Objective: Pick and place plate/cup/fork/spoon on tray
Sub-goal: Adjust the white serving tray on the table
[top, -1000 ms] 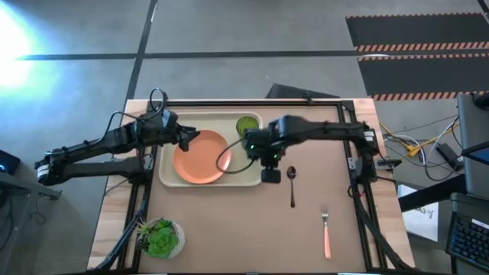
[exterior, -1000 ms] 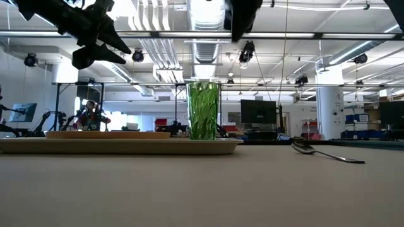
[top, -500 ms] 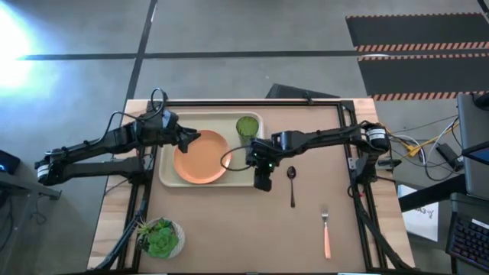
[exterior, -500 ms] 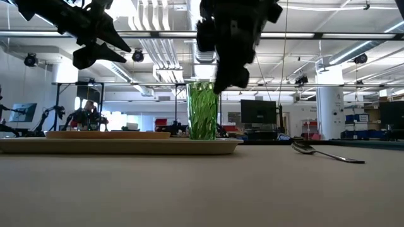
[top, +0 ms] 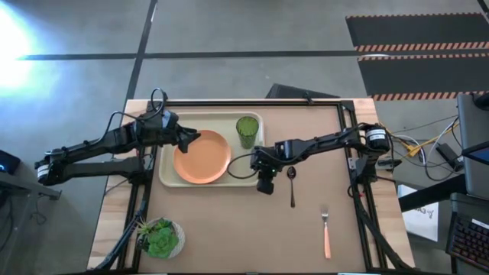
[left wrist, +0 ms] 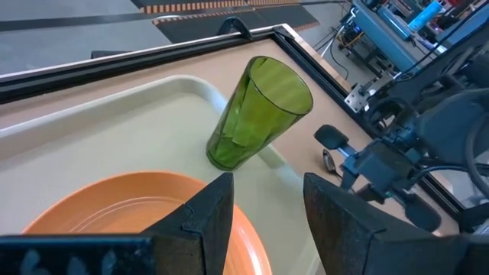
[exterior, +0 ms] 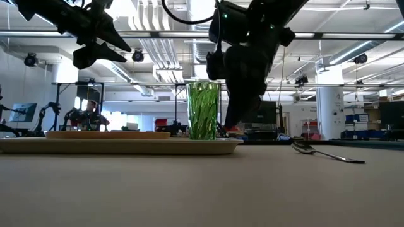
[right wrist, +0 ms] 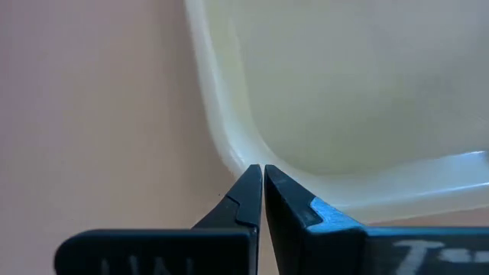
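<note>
The cream tray point(top: 174, 177) lies at the table's far left. The orange plate point(top: 202, 156) and the upright green cup point(top: 246, 130) rest on its floor. The dark spoon point(top: 291, 183) lies on the table to the tray's right, and the pink-handled fork point(top: 325, 233) lies nearer the front right. My left gripper point(top: 191, 137) hangs open over the plate's far left part point(left wrist: 114, 206), with nothing between its fingers. My right gripper point(top: 264, 186) is shut and slants down at the tray's near right corner point(right wrist: 244, 145). In the low view its tips point(exterior: 228, 123) stand a little above the rim.
A white bowl of green leaves point(top: 160, 238) stands at the near left corner. Black frame rails point(top: 359, 191) run along the table's sides. Bare brown table point(top: 229, 229) spreads in front of the tray, between the bowl and the fork.
My right gripper has come down from high above the table to just over the tray's near right corner, shifting slightly toward the near edge. The cup, plate, spoon and fork have stayed where they were.
</note>
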Robot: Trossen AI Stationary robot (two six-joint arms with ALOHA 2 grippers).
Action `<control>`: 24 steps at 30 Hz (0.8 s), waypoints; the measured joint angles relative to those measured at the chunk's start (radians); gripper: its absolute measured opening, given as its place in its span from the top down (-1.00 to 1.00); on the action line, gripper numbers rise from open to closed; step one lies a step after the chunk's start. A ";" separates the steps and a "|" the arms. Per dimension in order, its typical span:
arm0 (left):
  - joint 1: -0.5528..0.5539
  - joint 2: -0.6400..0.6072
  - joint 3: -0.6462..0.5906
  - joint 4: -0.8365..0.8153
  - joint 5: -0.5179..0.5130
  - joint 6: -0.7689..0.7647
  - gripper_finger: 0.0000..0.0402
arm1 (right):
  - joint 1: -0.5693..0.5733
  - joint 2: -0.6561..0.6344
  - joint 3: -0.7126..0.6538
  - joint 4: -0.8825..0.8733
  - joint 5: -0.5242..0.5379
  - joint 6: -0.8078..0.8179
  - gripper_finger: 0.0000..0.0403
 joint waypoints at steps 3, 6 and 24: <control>0.000 0.001 0.000 0.000 0.000 -0.001 0.30 | -0.001 0.000 -0.019 0.017 0.019 -0.008 0.96; 0.000 0.002 0.000 0.001 0.000 -0.002 0.30 | -0.003 0.000 -0.047 0.066 0.019 -0.010 0.96; 0.000 0.002 0.000 0.008 0.000 -0.005 0.30 | -0.034 -0.005 -0.188 0.232 0.014 0.021 0.96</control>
